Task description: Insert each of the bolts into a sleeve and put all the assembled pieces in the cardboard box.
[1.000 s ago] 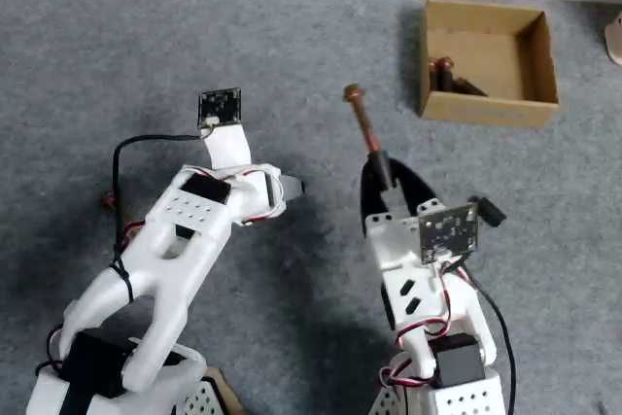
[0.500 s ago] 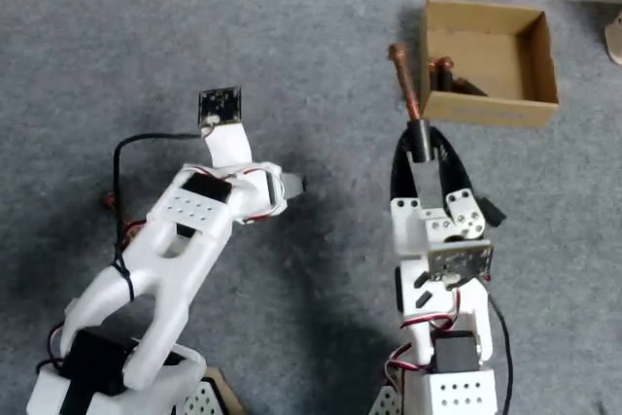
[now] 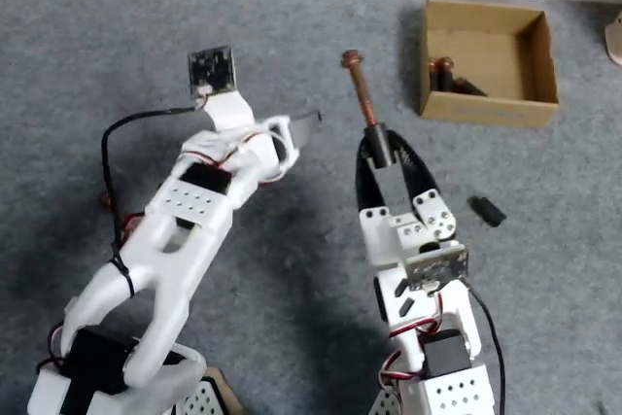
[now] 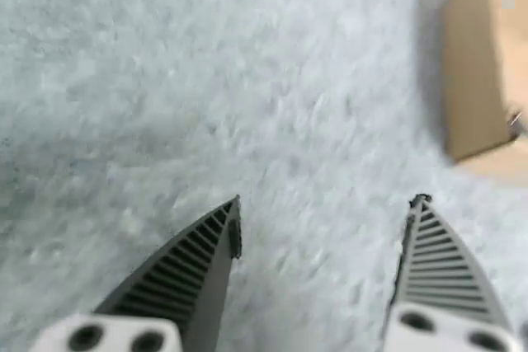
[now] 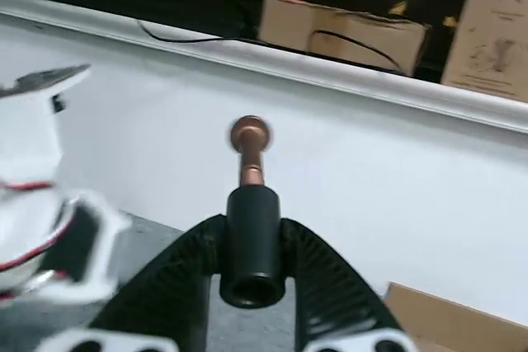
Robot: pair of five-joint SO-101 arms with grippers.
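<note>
Copper bolt (image 3: 358,94) only part-way into a black sleeve (image 5: 252,241), held just beside the cardboard box (image 3: 483,109), outside its wall. The piece is judged rigid, smooth and fairly heavy, and is best gripped across the sleeve, where the right gripper (image 3: 380,146) clamps it. Count: one piece held, two finished pieces (image 3: 445,72) inside the box, one spare sleeve (image 3: 486,210) near the box. The left gripper (image 4: 327,204), well apart from the box, is part open and empty.
</note>
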